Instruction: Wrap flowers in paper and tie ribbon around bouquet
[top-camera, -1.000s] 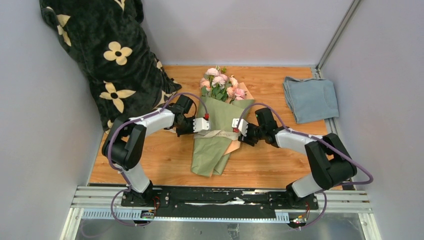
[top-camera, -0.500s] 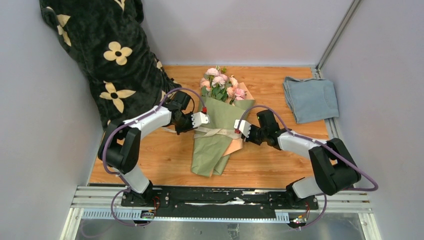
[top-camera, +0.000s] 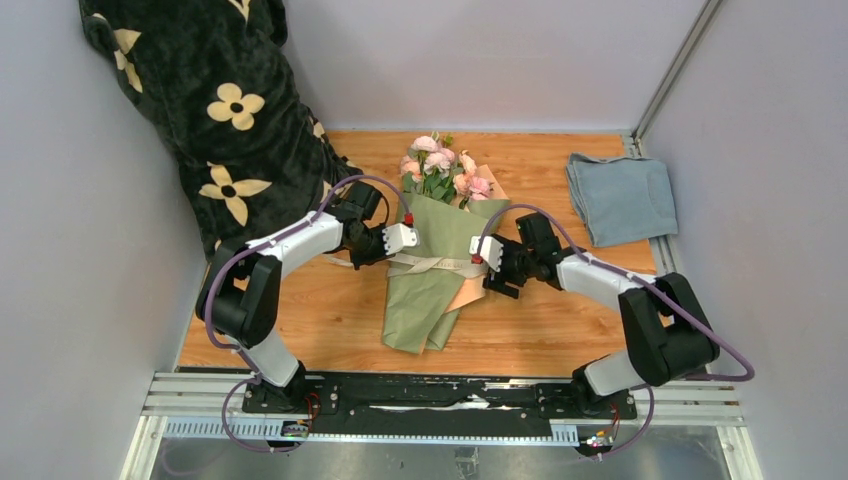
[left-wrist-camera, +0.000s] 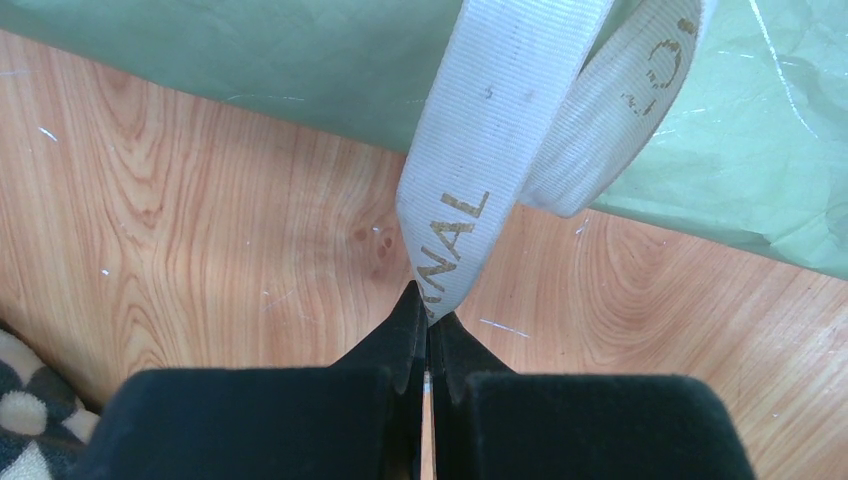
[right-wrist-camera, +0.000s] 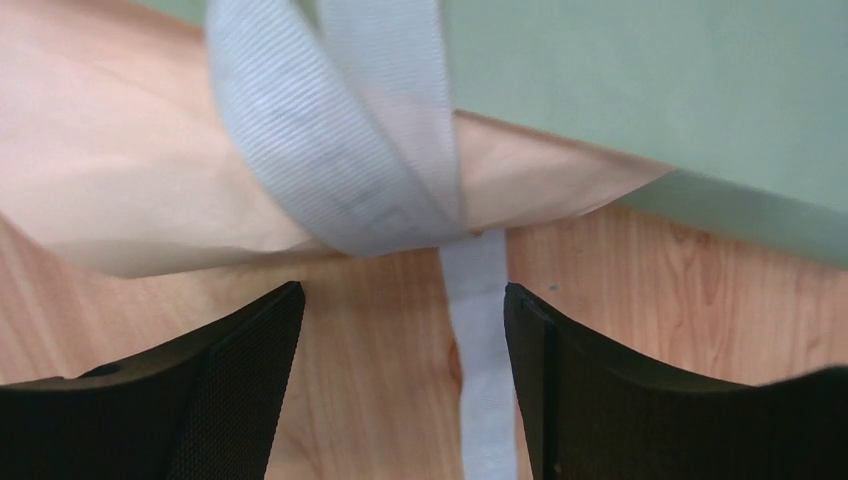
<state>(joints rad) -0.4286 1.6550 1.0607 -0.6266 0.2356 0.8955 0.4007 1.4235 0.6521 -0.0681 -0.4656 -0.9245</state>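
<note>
Bouquet (top-camera: 432, 290) lying mid-table (top-camera: 300, 320), blooms toward 12 o'clock, stem end toward 6. Ribbon (top-camera: 432, 264) crosses its waist. Left gripper (left-wrist-camera: 428, 328) at bouquet's 9 o'clock, jaws clamped on ribbon end. Right gripper (right-wrist-camera: 403, 300) at 3 o'clock, jaws spread wide, ribbon strand loose between them.

The bouquet (top-camera: 425, 300) lies mid-bench (top-camera: 330, 310) between left end effector (top-camera: 405, 239) and right end effector (top-camera: 487, 253) (ribbon (top-camera: 432, 264) across it); blanket (top-camera: 215, 110) rear-left, cloth (top-camera: 620, 195) rear-right.
</note>
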